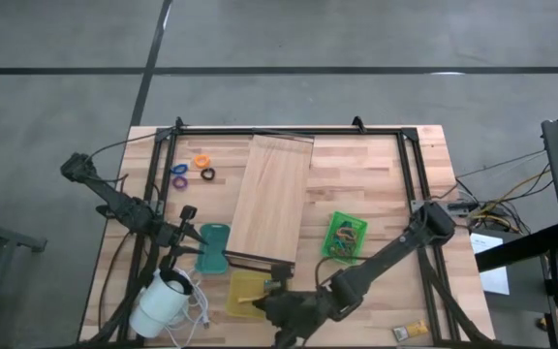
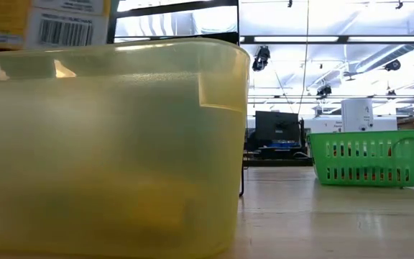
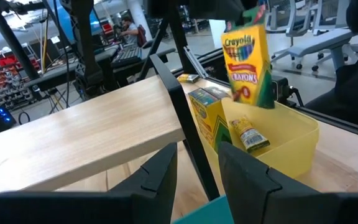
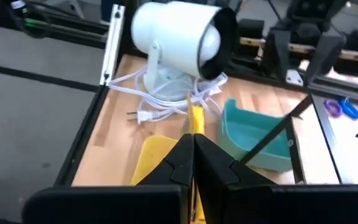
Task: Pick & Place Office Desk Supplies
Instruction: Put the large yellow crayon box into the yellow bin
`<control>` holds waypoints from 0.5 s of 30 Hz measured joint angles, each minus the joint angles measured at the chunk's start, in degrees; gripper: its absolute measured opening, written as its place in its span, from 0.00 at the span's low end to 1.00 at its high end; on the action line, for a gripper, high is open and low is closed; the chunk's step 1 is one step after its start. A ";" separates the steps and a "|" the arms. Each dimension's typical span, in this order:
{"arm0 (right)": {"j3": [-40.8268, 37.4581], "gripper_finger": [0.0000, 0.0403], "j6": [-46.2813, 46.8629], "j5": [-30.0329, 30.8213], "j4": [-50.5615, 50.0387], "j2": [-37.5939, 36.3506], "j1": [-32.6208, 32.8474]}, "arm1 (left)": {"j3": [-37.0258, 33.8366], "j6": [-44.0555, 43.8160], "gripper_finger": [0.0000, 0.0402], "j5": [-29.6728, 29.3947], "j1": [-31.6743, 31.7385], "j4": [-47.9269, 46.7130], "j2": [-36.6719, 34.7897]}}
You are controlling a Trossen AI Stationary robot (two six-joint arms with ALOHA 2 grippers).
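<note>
progress looks partial to us: our clenched right gripper (image 1: 277,304) pinches a crayon box (image 3: 248,59) over the yellow bin (image 1: 243,292) by the tabletop's near edge, while coloured rings (image 1: 193,171) wait far-left beyond the left gripper (image 1: 188,229), parted and empty.

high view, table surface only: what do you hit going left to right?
White round corded device → teal tray → long pale wooden board → green basket → small yellow packet near the right corner.
</note>
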 joint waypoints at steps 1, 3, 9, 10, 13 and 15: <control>-0.13 0.02 1.04 -0.05 0.12 0.20 -0.27 | -0.01 -0.04 0.30 0.01 -0.01 -0.03 0.01; -0.33 0.02 2.35 -0.12 0.13 0.56 -0.76 | -0.01 -0.05 0.30 0.01 0.00 -0.03 0.01; -0.75 0.02 4.27 -0.39 -0.78 2.31 -1.90 | 0.00 0.06 0.30 0.01 -0.02 -0.03 0.01; -0.77 0.02 4.81 -0.35 -1.39 2.49 -2.04 | -0.01 0.06 0.30 0.01 -0.01 -0.04 0.01; -0.89 0.02 5.19 0.02 -3.40 2.57 -2.28 | -0.01 0.08 0.30 0.01 -0.02 -0.03 0.01; -1.18 0.02 5.90 0.01 -3.27 2.56 -2.38 | 0.01 0.07 0.30 0.02 -0.02 -0.05 0.01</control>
